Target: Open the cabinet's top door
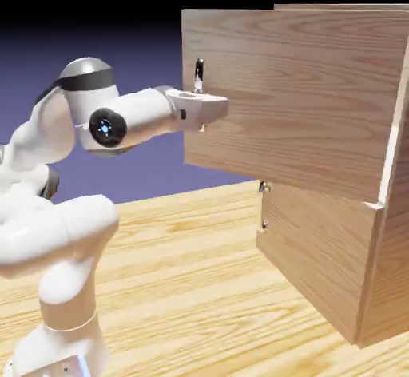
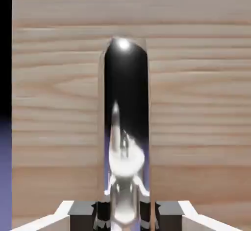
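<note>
Top door (image 1: 295, 96) swung out — gripper (image 2: 125, 215) seemingly clamped on its handle (image 2: 125, 122).

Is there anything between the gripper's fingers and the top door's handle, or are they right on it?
Nothing lies between. In the hand view the dark handle runs down between the two fingers, which sit tight against it. The exterior view shows the gripper at the top door.

Wooden table under cabinet and robot
The light wood-grain table (image 1: 200, 271) carries the cabinet (image 1: 319, 263), below and beyond the fingers; the arm's base stands on it too.
</note>
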